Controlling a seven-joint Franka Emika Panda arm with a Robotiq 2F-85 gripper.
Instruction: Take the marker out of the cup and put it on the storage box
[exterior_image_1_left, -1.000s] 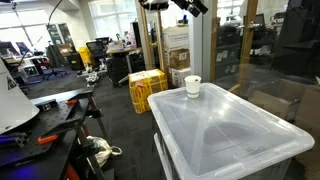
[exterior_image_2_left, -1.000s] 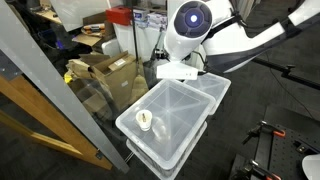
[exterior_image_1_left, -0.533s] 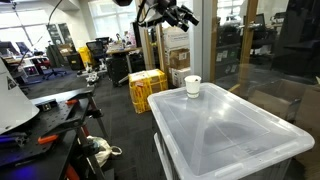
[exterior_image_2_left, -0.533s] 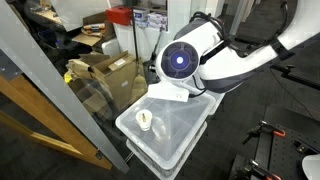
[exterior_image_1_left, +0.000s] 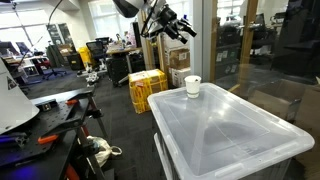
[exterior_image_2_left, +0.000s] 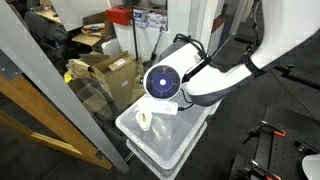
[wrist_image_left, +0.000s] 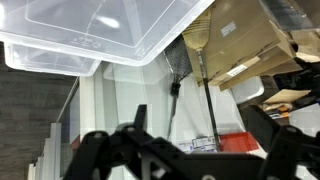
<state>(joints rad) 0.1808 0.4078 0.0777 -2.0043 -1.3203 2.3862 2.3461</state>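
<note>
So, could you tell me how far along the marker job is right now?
Nothing looks done: the cup stands on the storage box lid, and no marker lies on that lid. In hand: the gripper hangs high above the cup, open and empty. Left: descend to the cup, grip the marker, too small to make out here, and lay it on the lid.

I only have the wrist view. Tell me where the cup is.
Observer: The cup stands upright on the storage box lid, near a far corner.
Operator: Give me the gripper's position against it.
Observer: The gripper hangs high above the lid, open, off to one side of the cup rather than over it.
Operator: Report the marker.
Observer: No marker lies on the visible part of the lid. The cup is too small to show whether one is inside.
</note>
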